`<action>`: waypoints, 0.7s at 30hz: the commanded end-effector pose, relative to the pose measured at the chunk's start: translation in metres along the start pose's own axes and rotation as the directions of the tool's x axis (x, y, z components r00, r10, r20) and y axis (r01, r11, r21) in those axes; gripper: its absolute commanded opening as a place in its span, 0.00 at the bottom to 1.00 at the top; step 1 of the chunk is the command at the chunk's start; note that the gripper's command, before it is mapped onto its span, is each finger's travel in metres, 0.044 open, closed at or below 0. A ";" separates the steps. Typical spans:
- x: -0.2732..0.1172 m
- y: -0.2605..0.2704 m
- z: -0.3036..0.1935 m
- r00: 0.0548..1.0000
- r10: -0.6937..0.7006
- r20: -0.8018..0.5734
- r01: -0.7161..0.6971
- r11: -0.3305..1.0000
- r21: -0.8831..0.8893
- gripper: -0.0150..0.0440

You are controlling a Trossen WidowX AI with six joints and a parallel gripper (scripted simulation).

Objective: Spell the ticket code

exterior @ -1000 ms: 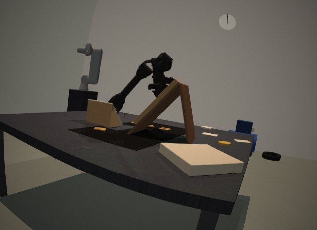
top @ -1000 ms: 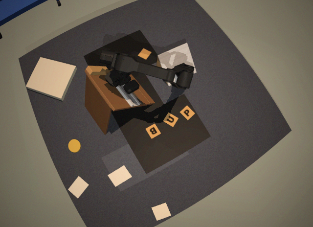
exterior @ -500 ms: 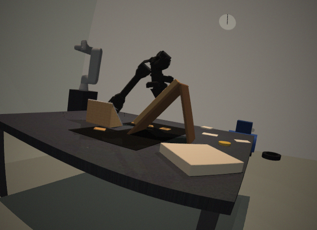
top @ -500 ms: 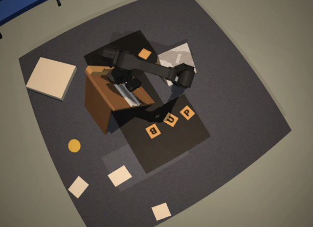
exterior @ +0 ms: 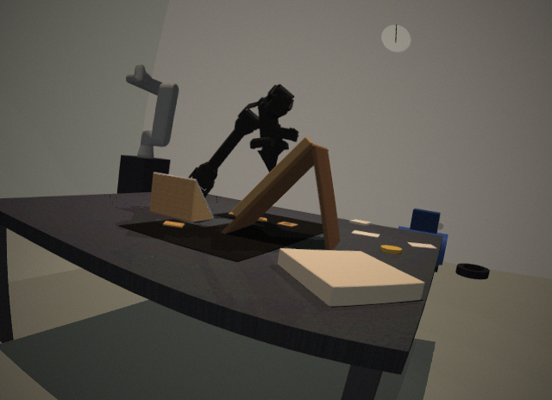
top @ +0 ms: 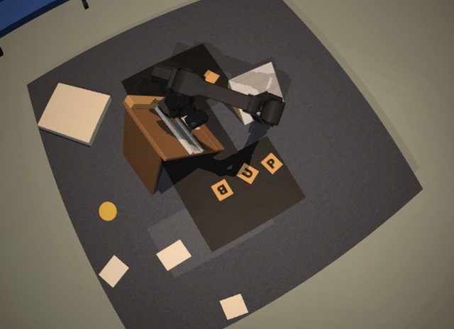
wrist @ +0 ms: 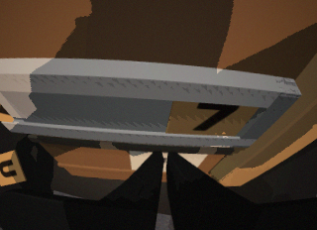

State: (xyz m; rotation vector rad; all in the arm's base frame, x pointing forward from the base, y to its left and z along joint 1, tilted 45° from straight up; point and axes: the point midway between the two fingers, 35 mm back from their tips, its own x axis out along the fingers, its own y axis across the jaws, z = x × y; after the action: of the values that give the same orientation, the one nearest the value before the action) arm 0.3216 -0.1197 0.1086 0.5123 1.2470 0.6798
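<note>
My landmark is the sloping brown board (top: 146, 135) (exterior: 276, 182), which leans like an easel on the dark mat (top: 234, 215) (exterior: 231, 248). Over its face I have my gripper (exterior: 272, 167) (wrist: 164, 159), pointing down, its two fingertips almost together with a thin gap and nothing between them. On the board's face runs the grey letter rail (top: 175, 129) (wrist: 124, 71), and in the wrist view a tile with a dark mark like a 7 or an L (wrist: 210, 118) sits inside the rail, up by its closed end. My fingertips show just beside the rail's lower edge. Off the board's opposite end, on the mat, lie three orange tiles in a loose row: B (top: 222, 190) nearest the board, then U (top: 247, 173) (wrist: 10, 168), then P (top: 272, 163) farthest. Another orange tile (top: 211, 76) (exterior: 173, 224) lies near the board's other end, its letter unreadable to me. A pale wedge-shaped block (top: 256, 81) (exterior: 173, 197) stands in front of the board; I cannot read any ticket code. Behind the board is a thick cream slab (top: 74, 113) (exterior: 352, 271).
</note>
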 end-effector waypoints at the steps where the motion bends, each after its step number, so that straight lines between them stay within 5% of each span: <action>1: -0.018 0.004 -0.010 0.997 -0.011 0.073 -0.001 0.986 0.165 0.39; 5: -0.061 0.020 -0.044 0.962 -0.061 0.268 -0.112 0.803 0.585 0.57; 9: -0.088 0.038 -0.078 0.889 -0.131 0.439 -0.332 0.475 0.815 0.74; 15: -0.103 0.058 -0.112 0.774 -0.223 0.593 -0.596 0.059 0.801 1.00; 17: -0.105 0.064 -0.121 0.732 -0.253 0.632 -0.665 -0.064 0.744 1.00; 21: -0.105 0.065 -0.123 0.725 -0.258 0.639 -0.675 -0.084 0.733 1.00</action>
State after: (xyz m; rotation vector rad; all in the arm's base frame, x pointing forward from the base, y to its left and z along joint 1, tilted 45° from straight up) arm 0.2039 -0.1585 0.1848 1.7606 0.9364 -0.2345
